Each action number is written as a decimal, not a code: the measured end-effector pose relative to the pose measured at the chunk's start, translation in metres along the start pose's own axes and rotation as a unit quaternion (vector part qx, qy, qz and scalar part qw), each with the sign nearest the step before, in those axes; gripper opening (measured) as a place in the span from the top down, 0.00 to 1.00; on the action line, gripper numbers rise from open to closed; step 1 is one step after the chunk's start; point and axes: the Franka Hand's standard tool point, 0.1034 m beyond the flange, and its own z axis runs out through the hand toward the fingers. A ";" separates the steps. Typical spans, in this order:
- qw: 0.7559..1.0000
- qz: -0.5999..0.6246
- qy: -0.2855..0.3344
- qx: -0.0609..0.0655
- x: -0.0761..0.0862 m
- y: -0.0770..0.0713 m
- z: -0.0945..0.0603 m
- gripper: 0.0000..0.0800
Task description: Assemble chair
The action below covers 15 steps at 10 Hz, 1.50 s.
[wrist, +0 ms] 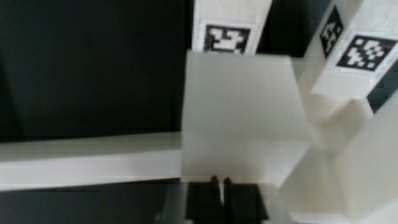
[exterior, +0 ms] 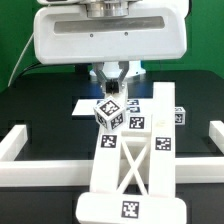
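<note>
fingers [wrist: 201, 200] clenched together, nothing between. barred chair frame [exterior: 135, 165] lies near-centre on bench [exterior: 40, 105], small block [exterior: 110, 113] on top of its left rail. risk: shut fingers lowering would shove block aside, not grasp it.

Gripper [exterior: 111, 90] aimed straight down, closed.
It hung below the broad white wrist housing [exterior: 108, 35]; its two dark fingers [wrist: 212, 190] were pressed together, with no gap showing between them.

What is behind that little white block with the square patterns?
Just behind the block hangs the shut claw. A strip of the marker board shows beside it; the block and chair frame cover the rest.
</note>
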 end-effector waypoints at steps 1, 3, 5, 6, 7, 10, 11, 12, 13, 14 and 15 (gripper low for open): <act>1.000 0.029 0.000 0.000 0.000 0.000 0.000 1.00; 1.000 0.029 0.000 0.000 0.000 0.000 0.000 1.00; 1.000 0.019 0.000 0.000 0.000 0.000 0.000 0.85; 1.000 0.023 0.004 0.002 0.001 -0.006 -0.004 0.85; 1.000 0.011 0.023 0.000 -0.004 -0.013 0.000 0.62; 0.998 -0.064 0.015 -0.015 -0.033 -0.003 0.031 0.26; 0.996 -0.089 0.017 -0.015 -0.032 -0.003 0.030 0.21; 0.993 -0.116 0.021 -0.018 -0.031 -0.001 0.030 0.21; 0.987 -0.155 0.021 -0.021 -0.031 0.000 0.031 0.19; 0.983 -0.179 0.021 -0.022 -0.030 0.000 0.031 0.19; 0.978 -0.206 0.019 -0.025 -0.031 0.001 0.031 0.19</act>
